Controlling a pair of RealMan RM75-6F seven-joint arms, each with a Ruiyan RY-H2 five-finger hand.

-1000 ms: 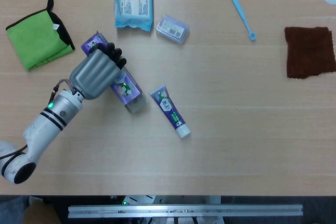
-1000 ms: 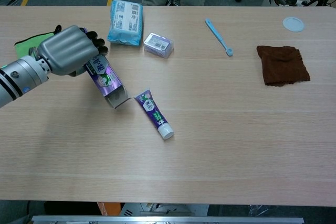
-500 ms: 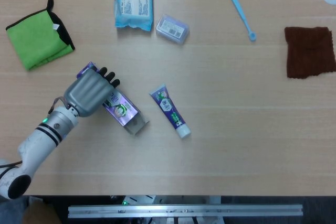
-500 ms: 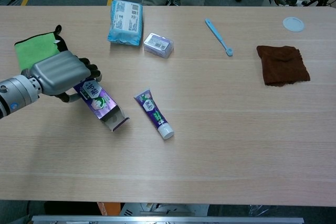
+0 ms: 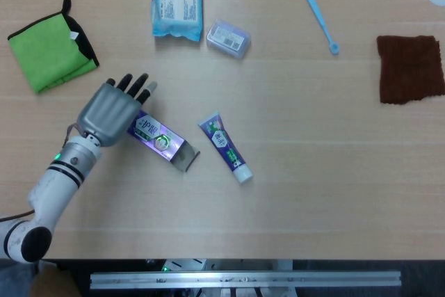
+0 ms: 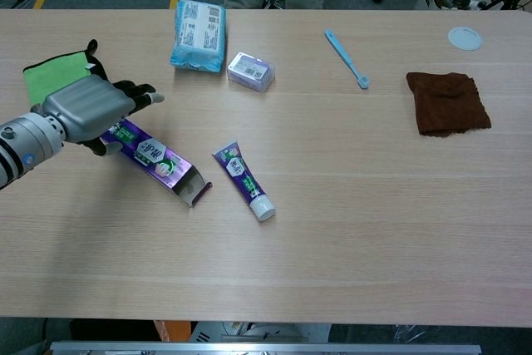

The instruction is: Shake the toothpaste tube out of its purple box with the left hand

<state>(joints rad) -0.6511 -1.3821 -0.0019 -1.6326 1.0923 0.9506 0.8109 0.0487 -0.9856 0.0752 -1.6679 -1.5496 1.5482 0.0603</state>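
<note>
- The left hand (image 6: pixel 87 111) has come down and its fingers have spread since a second ago; the purple box (image 6: pixel 154 162) now lies flat on the table (image 6: pixel 349 230), open end toward five o'clock.
- The hand looks wide, holding nothing (palm over the box's closed end).
- The toothpaste tube (image 6: pixel 243 181) lies just beside the box mouth, at three o'clock.
- Risk: a withdrawing finger could snag the box and knock the tube.

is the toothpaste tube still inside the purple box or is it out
Out. The purple toothpaste tube lies bare on the table, apart from the purple cardboard box, whose open flap end faces it.
</note>
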